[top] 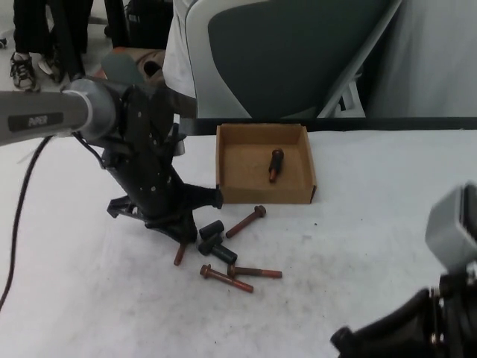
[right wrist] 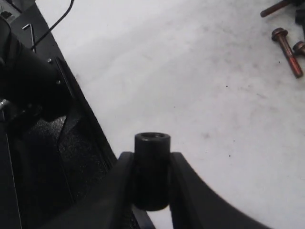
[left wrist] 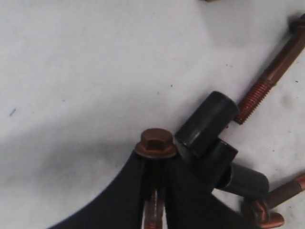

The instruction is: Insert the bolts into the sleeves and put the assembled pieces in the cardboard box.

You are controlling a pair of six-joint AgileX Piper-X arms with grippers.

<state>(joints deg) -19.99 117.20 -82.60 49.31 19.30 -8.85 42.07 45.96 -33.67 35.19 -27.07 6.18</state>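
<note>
My left gripper (left wrist: 155, 186) is shut on a copper bolt (left wrist: 155, 143), head outward, low over the bench beside the loose parts. In the high view this bolt (top: 179, 255) pokes out under the left gripper (top: 177, 237). Three black sleeves (left wrist: 207, 123) (left wrist: 217, 160) (left wrist: 248, 181) lie touching each other right beside it. My right gripper (right wrist: 152, 160) is shut on another black sleeve (right wrist: 152, 143), held upright above the near bench. The cardboard box (top: 264, 195) holds one assembled piece (top: 276, 165).
Three loose bolts (top: 247, 221) (top: 255, 272) (top: 226, 278) lie around the sleeves (top: 211, 230) in front of the box. The right arm (top: 417, 332) sits at the near right corner. A dark base with cables (right wrist: 43, 143) lies beside the right gripper.
</note>
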